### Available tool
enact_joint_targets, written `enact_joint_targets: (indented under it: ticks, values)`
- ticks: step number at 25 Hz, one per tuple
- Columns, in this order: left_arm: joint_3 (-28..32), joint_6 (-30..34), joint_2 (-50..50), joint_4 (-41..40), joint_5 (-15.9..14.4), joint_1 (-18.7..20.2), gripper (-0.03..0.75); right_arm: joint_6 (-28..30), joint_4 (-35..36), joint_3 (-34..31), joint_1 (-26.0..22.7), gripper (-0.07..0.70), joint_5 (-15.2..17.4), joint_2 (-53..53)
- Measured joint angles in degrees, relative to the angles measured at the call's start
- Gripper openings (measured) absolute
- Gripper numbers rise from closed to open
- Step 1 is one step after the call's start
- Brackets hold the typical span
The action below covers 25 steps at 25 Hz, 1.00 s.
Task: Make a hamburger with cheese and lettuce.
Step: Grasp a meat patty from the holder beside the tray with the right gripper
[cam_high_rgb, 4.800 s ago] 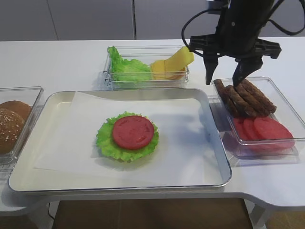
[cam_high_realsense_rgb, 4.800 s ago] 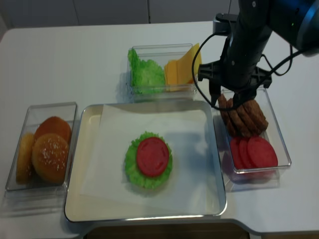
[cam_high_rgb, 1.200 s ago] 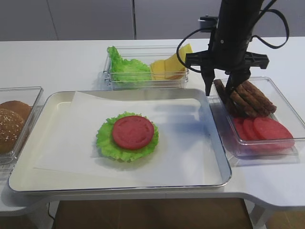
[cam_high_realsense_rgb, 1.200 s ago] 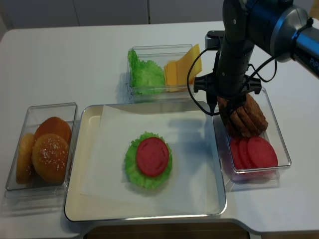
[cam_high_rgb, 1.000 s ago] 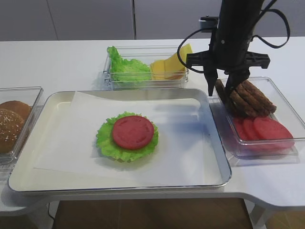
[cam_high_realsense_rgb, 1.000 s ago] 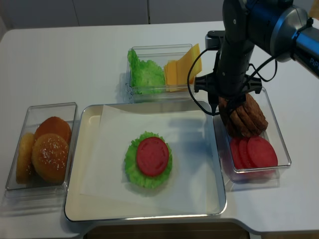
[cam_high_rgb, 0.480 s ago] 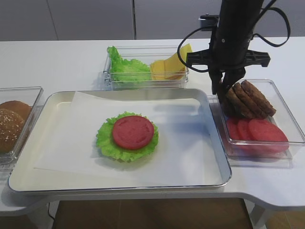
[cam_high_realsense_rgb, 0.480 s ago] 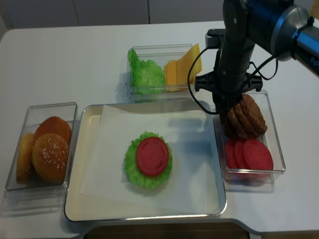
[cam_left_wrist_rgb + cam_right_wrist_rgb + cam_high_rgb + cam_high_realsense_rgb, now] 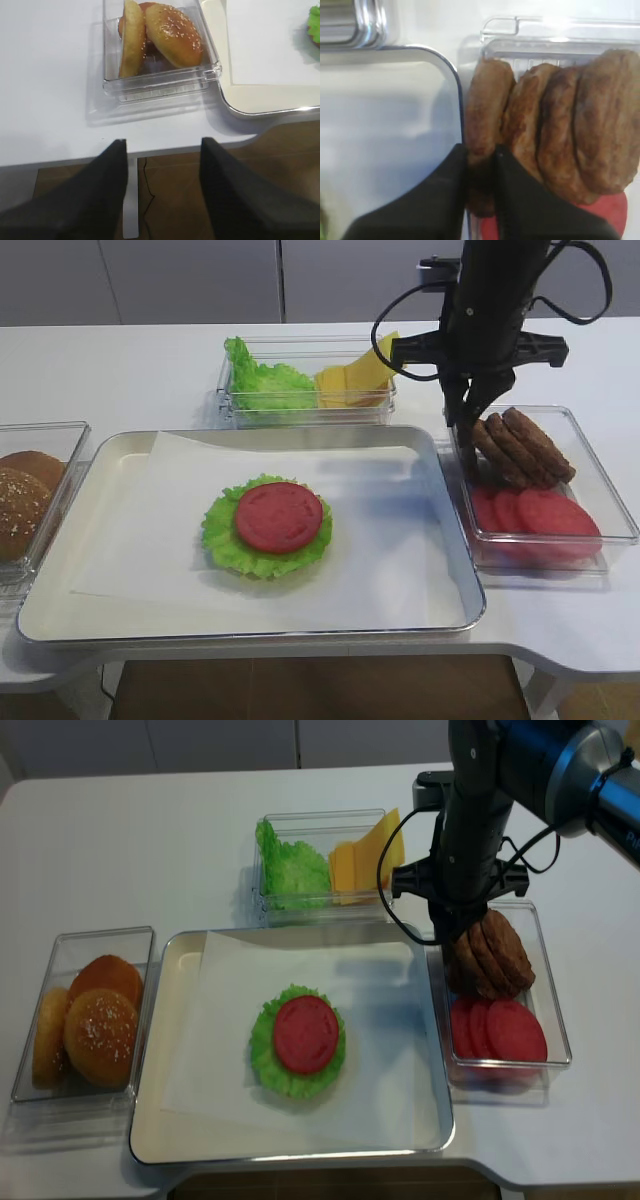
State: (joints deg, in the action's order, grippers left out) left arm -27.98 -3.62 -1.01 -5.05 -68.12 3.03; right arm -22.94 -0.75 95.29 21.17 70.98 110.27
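Right jaws (image 9: 480, 165) pinch the leftmost brown patty (image 9: 485, 107) in the bin (image 9: 600, 480) at the surface's right edge; left jaws (image 9: 162, 165) hang apart; the hamburger (image 9: 268, 525) lies mid-tray (image 9: 455, 530); cheese (image 9: 360, 375) and lettuce (image 9: 262, 382) near the far edge.

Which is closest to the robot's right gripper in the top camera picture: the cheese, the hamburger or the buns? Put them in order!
From the right gripper:
1. The cheese, just up-left in the back box.
2. The hamburger, down-left on the tray.
3. The buns, far left.
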Motion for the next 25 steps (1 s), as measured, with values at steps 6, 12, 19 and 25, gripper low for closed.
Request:
enact_joint_targets:
  ticks: [6, 12, 19, 25]
  values:
    - [0.0, 0.0, 0.0, 0.0, 0.0, 0.0, 0.353, 0.51, 0.75, 2.01, 0.0, 0.131, 0.0, -0.08]
    - [0.0, 0.0, 0.0, 0.0, 0.0, 0.0, 0.353, 1.23, 0.75, 2.23, 0.0, 0.13, 0.03, -1.02]
    - [0.0, 0.0, 0.0, 0.0, 0.0, 0.0, 0.353, 3.08, 2.55, 2.23, 0.0, 0.129, 0.12, -4.18]
    - [0.0, 0.0, 0.0, 0.0, 0.0, 0.0, 0.353, 4.99, 5.81, 2.24, 0.0, 0.129, 0.32, -4.96]
